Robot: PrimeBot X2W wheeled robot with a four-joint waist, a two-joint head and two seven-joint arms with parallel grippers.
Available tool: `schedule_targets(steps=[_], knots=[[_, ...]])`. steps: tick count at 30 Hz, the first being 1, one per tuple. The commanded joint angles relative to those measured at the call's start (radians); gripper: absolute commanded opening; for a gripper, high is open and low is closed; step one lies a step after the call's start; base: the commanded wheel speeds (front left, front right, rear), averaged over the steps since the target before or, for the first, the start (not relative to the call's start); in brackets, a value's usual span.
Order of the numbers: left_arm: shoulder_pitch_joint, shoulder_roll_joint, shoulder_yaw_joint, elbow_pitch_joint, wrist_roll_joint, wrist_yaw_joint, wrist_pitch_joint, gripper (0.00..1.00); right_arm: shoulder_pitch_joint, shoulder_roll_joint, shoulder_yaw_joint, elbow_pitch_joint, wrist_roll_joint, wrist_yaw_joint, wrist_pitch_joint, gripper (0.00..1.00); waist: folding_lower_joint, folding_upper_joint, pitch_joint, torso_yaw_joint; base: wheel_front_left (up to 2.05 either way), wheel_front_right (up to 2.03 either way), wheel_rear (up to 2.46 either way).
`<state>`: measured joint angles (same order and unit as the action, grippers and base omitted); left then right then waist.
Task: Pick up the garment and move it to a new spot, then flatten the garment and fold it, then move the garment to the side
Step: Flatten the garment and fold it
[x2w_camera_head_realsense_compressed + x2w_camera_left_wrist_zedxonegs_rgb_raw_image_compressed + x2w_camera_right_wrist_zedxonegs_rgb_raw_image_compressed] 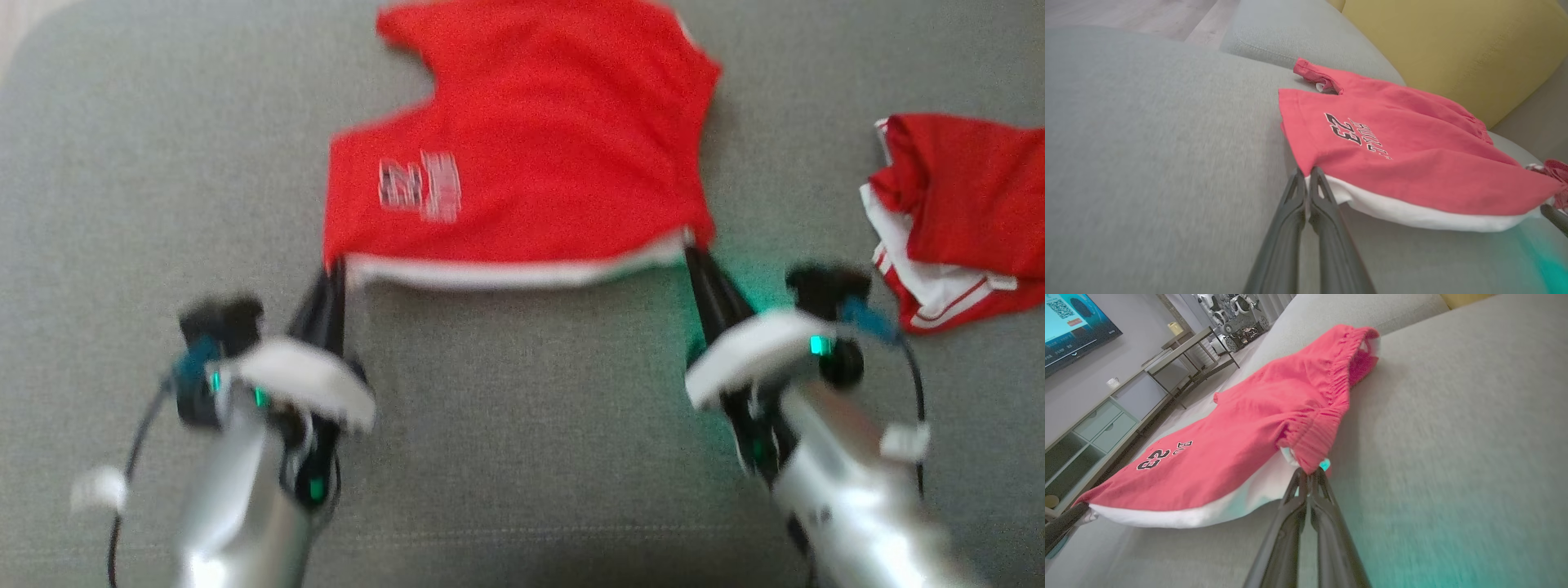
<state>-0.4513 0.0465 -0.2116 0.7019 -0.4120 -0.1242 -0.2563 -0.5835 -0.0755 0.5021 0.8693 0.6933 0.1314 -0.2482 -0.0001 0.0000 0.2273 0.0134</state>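
**On the grey sofa seat: garment lying straight ahead of both tools, near edge strung between them**

Across the sofa seat (522,441), the red garment (522,139) is lying ahead of the robot, beyond both tools. Its far part is resting on the cushion, while its white-lined near edge (514,273) is hanging slightly raised.

- Left tool (333,273): fingers pressed together, pinching the near-left corner by the printed number.
- Right tool (695,255): fingers pressed together, pinching the near-right corner where the elastic waistband (1339,388) is ending.
- Held edge is running left to right, spanning tool to tool. The waistband is running away from the robot along the right side, with the legs pointing left.
- Neither arm is nearer, as each is holding its own corner.
- Second red garment (955,212) is lying apart on the right, untouched.

Judgement: the garment is being repositioned or spread, and no fold is made yet. Any pull or fold is going to depend on both tools travelling together, square to that edge. Uneven travel is likely to skew the cloth.
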Motion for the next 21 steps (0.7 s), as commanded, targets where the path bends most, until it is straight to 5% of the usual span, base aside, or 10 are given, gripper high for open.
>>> schedule_targets(steps=[1,10,21], knots=[[0.014,0.026,0.035,-0.059,0.012,-0.004,-0.005,0.00,0.036,0.011,0.000,-0.047,-0.011,-0.001,-0.013,0.00,0.0001,0.0000,-0.032,0.002,0.00,0.00,0.00],[0.395,0.035,0.056,-0.360,0.037,0.037,-0.001,0.00,0.434,-0.026,-0.123,-0.307,-0.094,-0.001,0.018,0.00,0.0001,0.0000,-0.130,0.016,0.00,0.00,0.00],[0.644,0.072,0.070,-0.717,0.029,0.130,0.144,0.00,0.809,0.016,-0.311,-0.723,-0.223,-0.001,0.246,0.00,0.0001,0.0000,-0.185,0.025,0.00,0.00,0.00]])
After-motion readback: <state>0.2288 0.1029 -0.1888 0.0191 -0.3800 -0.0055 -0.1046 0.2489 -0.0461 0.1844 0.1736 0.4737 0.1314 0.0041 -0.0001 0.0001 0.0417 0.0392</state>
